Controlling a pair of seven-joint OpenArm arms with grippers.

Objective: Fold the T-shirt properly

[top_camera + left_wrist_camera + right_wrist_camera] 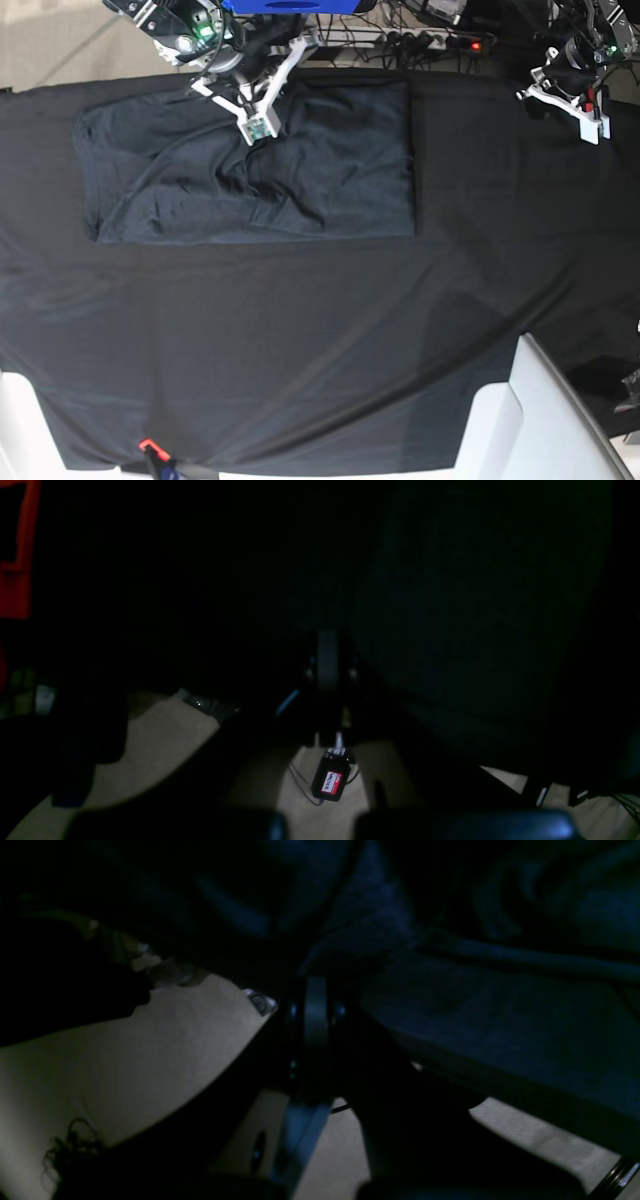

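Base view shows the T-shirt (250,170) lying flat on the black table cloth (320,340), toward that cloth's far edge and on the view's left half. It is folded into a wide rectangle whose long axis runs along the cloth's far edge; its right end is straight and square, its left end more rumpled, with creases fanning through the middle. The right gripper (258,128) reaches down from beyond the cloth's far edge, its white fingers tilted toward the shirt's upper middle, closed tight but empty, well above the T-shirt fabric there. In the right wrist view the closed fingers (315,1005) are above bluish folds of cloth. The left gripper (590,125) hangs near the cloth's far right corner, well apart from the shirt, fingers closed on nothing.
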